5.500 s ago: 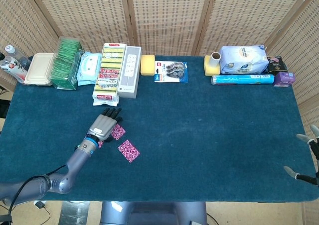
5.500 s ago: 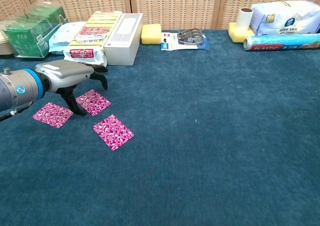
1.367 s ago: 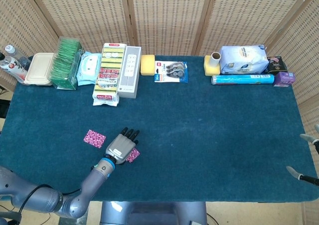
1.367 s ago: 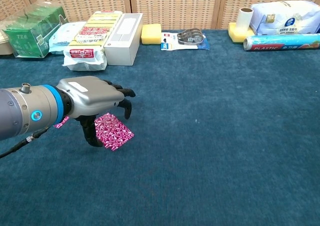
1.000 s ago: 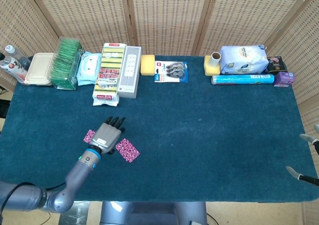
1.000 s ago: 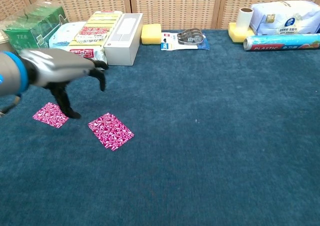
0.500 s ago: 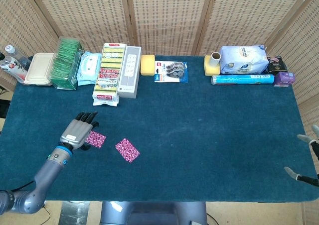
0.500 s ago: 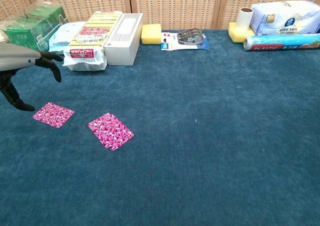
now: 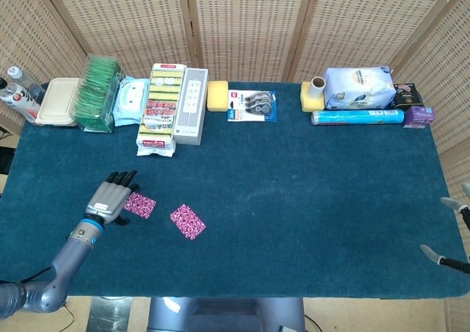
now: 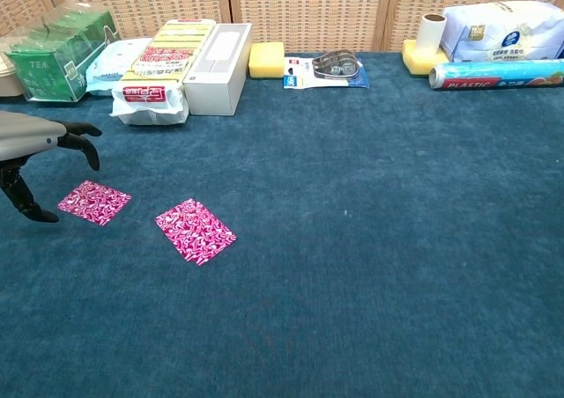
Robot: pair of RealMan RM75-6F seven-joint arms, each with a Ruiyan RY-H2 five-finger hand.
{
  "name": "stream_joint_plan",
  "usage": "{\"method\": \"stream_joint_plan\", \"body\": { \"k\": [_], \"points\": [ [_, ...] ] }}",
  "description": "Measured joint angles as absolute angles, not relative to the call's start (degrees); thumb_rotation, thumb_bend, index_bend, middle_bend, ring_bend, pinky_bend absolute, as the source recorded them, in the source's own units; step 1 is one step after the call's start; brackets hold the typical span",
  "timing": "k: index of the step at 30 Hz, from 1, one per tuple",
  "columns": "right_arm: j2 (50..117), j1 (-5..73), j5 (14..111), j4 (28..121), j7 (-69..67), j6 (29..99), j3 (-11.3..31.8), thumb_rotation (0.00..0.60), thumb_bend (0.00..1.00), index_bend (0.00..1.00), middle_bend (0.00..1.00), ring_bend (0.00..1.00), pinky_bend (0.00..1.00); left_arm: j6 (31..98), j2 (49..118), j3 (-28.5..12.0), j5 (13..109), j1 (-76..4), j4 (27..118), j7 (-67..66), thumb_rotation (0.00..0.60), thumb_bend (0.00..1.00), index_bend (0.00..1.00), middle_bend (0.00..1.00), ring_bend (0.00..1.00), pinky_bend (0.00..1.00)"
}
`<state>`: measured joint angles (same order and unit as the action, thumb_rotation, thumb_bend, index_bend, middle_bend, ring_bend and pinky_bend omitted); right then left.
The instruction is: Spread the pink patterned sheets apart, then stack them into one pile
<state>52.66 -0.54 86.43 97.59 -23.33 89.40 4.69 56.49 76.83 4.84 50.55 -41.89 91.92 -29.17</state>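
While two pink patches lie apart on the blue cloth of the table, toward its front left corner, the step in hand looks to be gathering the outlying sheet onto the small pile that sits just to its right, nearer the front edge; in the chest view that pile shows a second edge peeping out, so I judge it already holds more than one sheet. To do this well, the left hand should come down flat on the lone sheet, press lightly so the thin piece drags with the fingertips rather than crumpling, and slide it rightward until its corners meet those of the pile, lifting off straight up so nothing shifts. Pinching a flat sheet off cloth would be harder than sliding it. At present the left hand hovers just left of the lone sheet, palm down, fingers apart and pointing toward the far edge, holding nothing; in the chest view its fingers curve down above the cloth at the frame's left edge. Of the right hand only some fingertips show at the table's right edge, and it is open.
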Motion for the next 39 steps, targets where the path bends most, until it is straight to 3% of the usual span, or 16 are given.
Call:
{"method": "stream_joint_plan", "body": {
  "k": [20, 29, 39],
  "points": [
    [52.8, -0.4, 85.9, 96.9, -24.2, 88.9, 4.8, 0.600, 0.01, 0.21, 0.00, 0.00, 0.00, 52.9, 82.6, 1.8, 48.1, -42.1, 86.1, -31.3, 0.600, 0.18, 0.24, 0.00, 0.00, 0.05],
    [52.8, -0.6, 86.0, 96.8, -24.6, 89.2, 4.8, 0.600, 0.01, 0.21, 0.00, 0.00, 0.00, 54.6, 83.2, 1.2, 47.1, -41.8, 87.3, -33.5, 0.600, 0.21, 0.37, 0.00, 0.00, 0.05],
    [52.8, -0.7, 86.0, 96.9, -24.4, 89.3, 4.8, 0.600, 0.01, 0.21, 0.00, 0.00, 0.00, 55.3, 82.8, 1.0, 47.1, -41.5, 88.2, -34.7, 0.600, 0.21, 0.38, 0.00, 0.00, 0.05]
  ]
}}
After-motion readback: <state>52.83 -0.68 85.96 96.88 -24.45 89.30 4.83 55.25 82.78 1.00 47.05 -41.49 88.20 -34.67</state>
